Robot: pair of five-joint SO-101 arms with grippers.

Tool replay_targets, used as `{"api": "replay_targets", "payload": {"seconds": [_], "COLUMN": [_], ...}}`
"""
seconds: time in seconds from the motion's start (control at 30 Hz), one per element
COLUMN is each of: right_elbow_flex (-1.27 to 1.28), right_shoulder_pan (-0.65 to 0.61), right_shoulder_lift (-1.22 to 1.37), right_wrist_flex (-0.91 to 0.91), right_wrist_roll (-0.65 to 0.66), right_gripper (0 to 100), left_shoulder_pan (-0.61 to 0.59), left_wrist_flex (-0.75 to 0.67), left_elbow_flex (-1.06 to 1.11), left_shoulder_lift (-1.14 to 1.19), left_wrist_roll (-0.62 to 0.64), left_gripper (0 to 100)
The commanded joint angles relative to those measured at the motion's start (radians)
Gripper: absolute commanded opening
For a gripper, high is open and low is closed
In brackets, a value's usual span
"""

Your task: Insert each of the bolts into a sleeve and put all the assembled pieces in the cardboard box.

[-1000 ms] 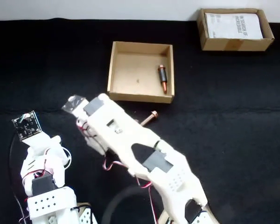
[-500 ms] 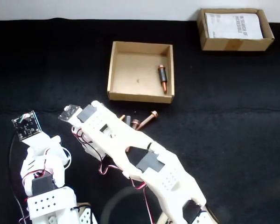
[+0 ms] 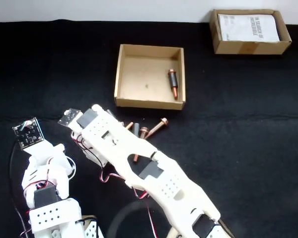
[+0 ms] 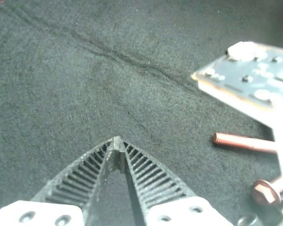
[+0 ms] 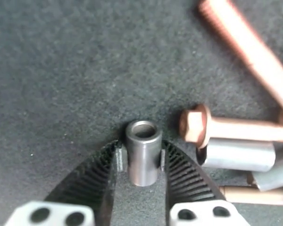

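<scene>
In 1 s the right arm has been swung leftward, so loose bolts (image 3: pixel 157 126) beside the cardboard box (image 3: pixel 117 74) are uncovered in the high view. What is hidden from above is given by the right wrist view: the right hand (image 5: pixel 140 151) is clamped on an upright sleeve (image 5: pixel 142 157), probably ready for a bolt. The left hand (image 4: pixel 117 147) is held closed on nothing over the surface (image 4: pixel 61 70).

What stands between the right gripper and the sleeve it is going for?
Nothing visible. The sleeve sits inside the right gripper, with the fingers against both its sides. A bolt and a second sleeve lie just beside it on the mat, not in between.
</scene>
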Motion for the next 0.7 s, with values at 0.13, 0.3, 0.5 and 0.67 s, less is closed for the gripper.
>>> {"api": "replay_targets", "payload": {"seconds": [0.13,0.3,0.5,0.67], "right_elbow_flex": [-0.251,-0.427,-0.481,-0.392], "right_shoulder_pan": [0.041,0.099,0.151,0.153], "right_shoulder_lift": [0.048,0.045,-0.051,-0.246], "right_wrist_flex": [0.108,0.186,0.186,0.186], "right_wrist_roll": [-0.002,-0.058,-0.080,-0.126], "right_gripper": [0.8,0.8,0.8,0.8], "left_shoulder_pan": [-0.007,-0.005,-0.005,-0.004], "left_wrist_flex": [0.006,0.006,0.006,0.023], "left_elbow_flex": [0.025,0.025,0.025,0.025], "left_shoulder_lift": [-0.008,-0.004,-0.001,-0.004], "left_wrist_roll": [-0.003,-0.003,-0.003,-0.003], "left_gripper": [1,1,1,1]}}
